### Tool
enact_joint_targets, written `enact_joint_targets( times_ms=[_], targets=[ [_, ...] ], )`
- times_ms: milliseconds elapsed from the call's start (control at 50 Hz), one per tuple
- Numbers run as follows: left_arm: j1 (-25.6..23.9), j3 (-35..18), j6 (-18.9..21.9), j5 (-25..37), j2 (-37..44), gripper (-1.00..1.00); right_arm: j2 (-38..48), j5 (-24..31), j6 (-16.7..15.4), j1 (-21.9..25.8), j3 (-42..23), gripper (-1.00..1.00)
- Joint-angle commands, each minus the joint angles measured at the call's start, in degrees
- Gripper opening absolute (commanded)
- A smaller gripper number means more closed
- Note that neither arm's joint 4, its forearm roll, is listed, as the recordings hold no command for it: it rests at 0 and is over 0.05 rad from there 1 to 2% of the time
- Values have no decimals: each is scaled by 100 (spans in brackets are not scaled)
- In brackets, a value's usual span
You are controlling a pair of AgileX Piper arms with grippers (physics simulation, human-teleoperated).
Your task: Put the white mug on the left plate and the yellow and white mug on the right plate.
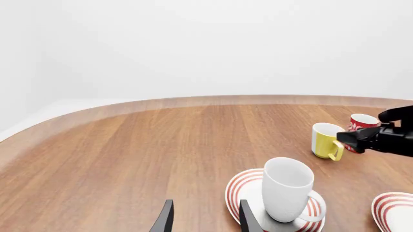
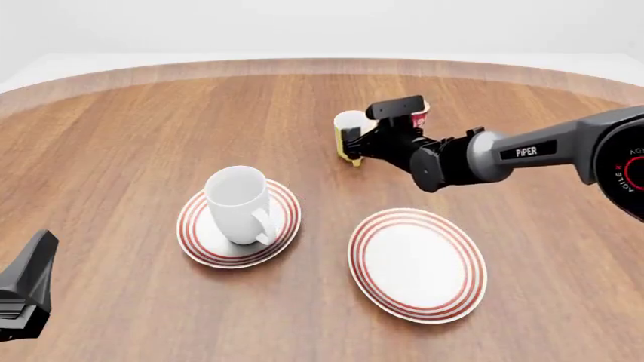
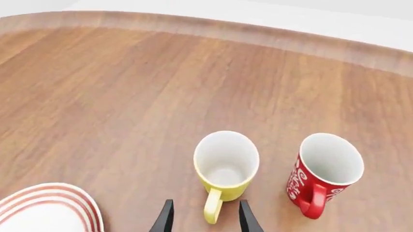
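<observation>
— Wooden table [image 2: 121,136] took up nearly everything; where did the arms sit on it?

— Right arm [image 2: 544,151] reached in from the right toward the far middle. Left arm barely showed, only its gripper [image 2: 26,294] at the near left edge of the front view.

— And the plates?

— Left plate [image 2: 196,241] lay near the middle, with the right plate [image 2: 418,264] just beside it on the right, bare.

— Where was the white mug?

— White mug [image 2: 240,204] stood upright on the left plate, handle toward the near side. Left fingers [image 1: 164,220] were spread apart near that plate, holding nothing.

— The yellow mug?

— Yellow mug [image 3: 226,166] stood upright on the wood beyond the plates, a red mug [image 3: 326,174] just beside it, apart. Right gripper [image 3: 202,220] hung released, its fingers either side of the yellow handle [image 3: 212,209]; whether they touched it, I could not tell.
</observation>
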Motion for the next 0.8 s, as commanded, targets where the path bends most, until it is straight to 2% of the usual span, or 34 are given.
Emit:
enact_joint_targets(
  times_ms=[20, 800],
  targets=[
    [0, 0, 0, 0, 0, 100, 224, 43, 53, 7, -192, 100],
    [0, 0, 0, 0, 0, 100, 794, 268, 157, -10, -615, 100]
  ],
)
